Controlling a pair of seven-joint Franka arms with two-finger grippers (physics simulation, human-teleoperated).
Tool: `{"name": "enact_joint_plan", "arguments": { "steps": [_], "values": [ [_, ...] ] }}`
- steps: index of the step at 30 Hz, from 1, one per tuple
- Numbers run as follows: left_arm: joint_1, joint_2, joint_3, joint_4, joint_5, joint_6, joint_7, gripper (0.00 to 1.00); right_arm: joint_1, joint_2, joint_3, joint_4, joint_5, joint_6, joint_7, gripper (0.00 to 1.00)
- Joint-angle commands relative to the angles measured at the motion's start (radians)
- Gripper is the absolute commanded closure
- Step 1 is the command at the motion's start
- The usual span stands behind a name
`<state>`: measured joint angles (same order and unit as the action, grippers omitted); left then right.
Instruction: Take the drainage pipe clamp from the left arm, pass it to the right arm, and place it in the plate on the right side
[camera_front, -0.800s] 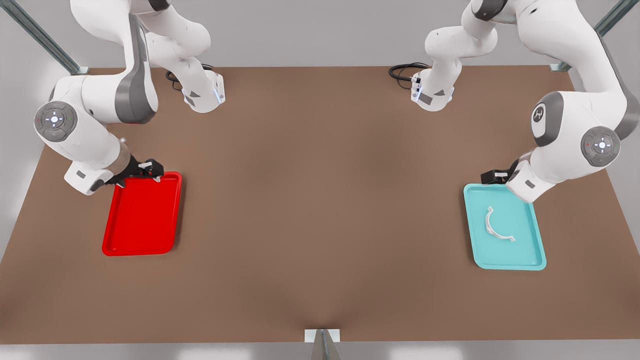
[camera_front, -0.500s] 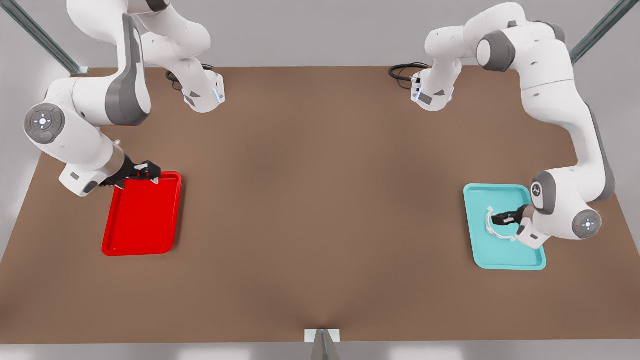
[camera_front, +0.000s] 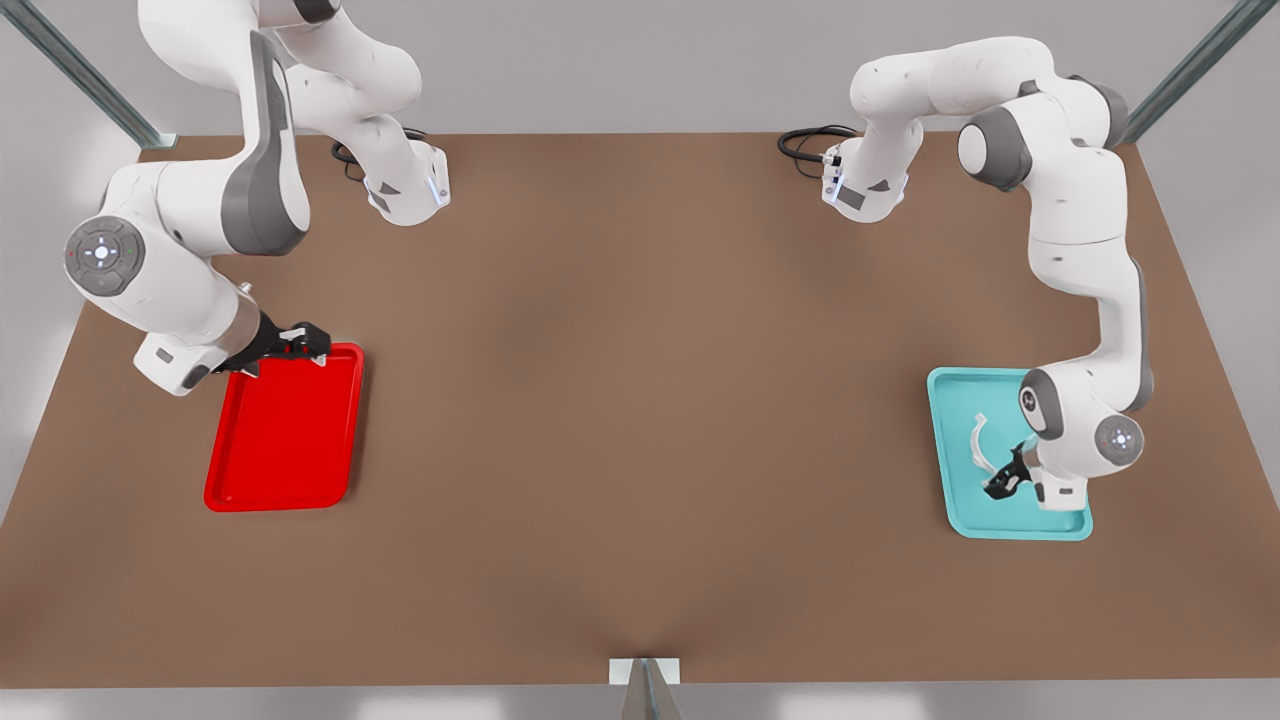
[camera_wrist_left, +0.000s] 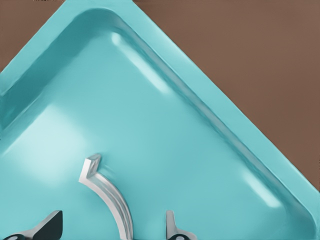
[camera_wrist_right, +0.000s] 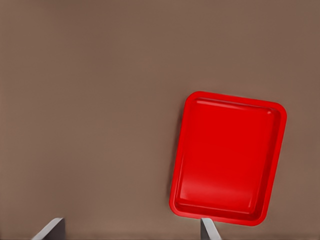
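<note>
At the front view's left we see the right gripper (camera_front: 300, 345) waiting with fingers apart at the far edge of the red plate (camera_front: 280, 460), which holds nothing. At the right, the left gripper (camera_front: 1003, 478) is down in the teal tray (camera_front: 1070, 525), open, its fingers straddling the pipe clamp (camera_front: 978, 445); we judge the grasp not yet made, with handover and placing left. The left wrist view shows the clamp (camera_wrist_left: 107, 192) between both fingers (camera_wrist_left: 47, 227), untouched.

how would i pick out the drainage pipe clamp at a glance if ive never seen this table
Find the teal tray at the front view's right. The drainage pipe clamp lies in it, the open left gripper straddling it. It is a thin white half-ring.
</note>
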<state>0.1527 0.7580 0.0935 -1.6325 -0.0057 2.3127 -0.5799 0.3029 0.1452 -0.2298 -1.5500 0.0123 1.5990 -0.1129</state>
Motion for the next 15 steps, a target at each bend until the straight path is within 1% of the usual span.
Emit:
{"name": "enact_joint_plan", "arguments": {
  "steps": [1,2,3,4,8,11,15],
  "values": [
    [0.005,-0.002,0.0,-0.003,0.003,0.083,-0.609,0.0,0.001,-0.001,0.0,-0.001,0.0,-0.005,-0.004,0.0],
    [0.016,-0.002,0.0,-0.006,0.003,0.079,-0.609,0.02,0.001,0.001,0.0,-0.001,0.001,-0.007,-0.004,0.0],
    [0.016,-0.002,0.0,-0.006,0.003,0.077,-0.609,0.15,0.001,0.001,0.0,-0.001,0.0,-0.007,-0.004,0.0],
    [0.021,-0.002,0.0,-0.007,0.001,0.074,-0.609,0.33,0.002,0.001,0.0,-0.007,-0.002,-0.007,-0.004,0.0],
    [0.018,-0.006,0.0,-0.007,0.003,0.004,-0.607,0.33,0.004,0.001,0.0,-0.009,-0.002,-0.008,-0.005,0.0],
    [0.018,-0.008,0.0,-0.007,0.003,-0.002,-0.61,0.33,0.005,0.002,0.0,-0.009,-0.002,-0.008,-0.005,0.0],
    [0.021,-0.008,-0.001,-0.006,0.0,0.002,-0.633,0.44,0.005,0.002,0.0,-0.009,-0.002,-0.01,-0.005,0.0]
  ]
}}
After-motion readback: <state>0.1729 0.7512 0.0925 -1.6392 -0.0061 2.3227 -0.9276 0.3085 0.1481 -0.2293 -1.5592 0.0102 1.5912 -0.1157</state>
